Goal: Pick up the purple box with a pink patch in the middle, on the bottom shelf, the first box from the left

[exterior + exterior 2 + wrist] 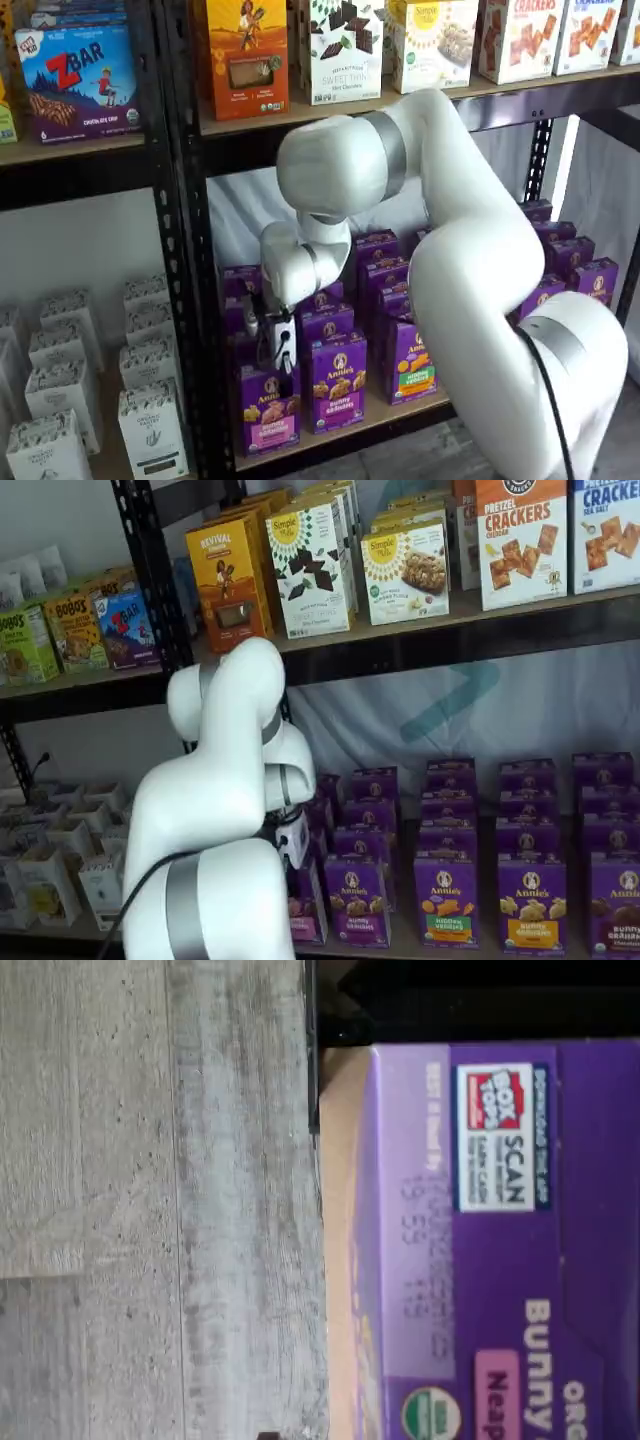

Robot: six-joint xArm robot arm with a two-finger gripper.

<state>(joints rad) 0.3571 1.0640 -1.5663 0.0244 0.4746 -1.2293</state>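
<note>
Purple box (268, 408) with its pink patch stands upright at the left end of the bottom shelf (400, 412), not yet lifted. Already down at it is the end effector (283, 358), fingers spread and holding nothing; closing and lifting remain. In a shelf view the arm (225, 810) hides part of the box.

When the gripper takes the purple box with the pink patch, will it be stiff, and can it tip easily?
The purple box looks like a thin cardboard carton, so probably light and fairly stiff, though hard squeezing may dent it. It stands tall and upright at the front of the bottom shelf, so a push up high would likely tip it. Its glossy print may be slightly slippery.
</note>
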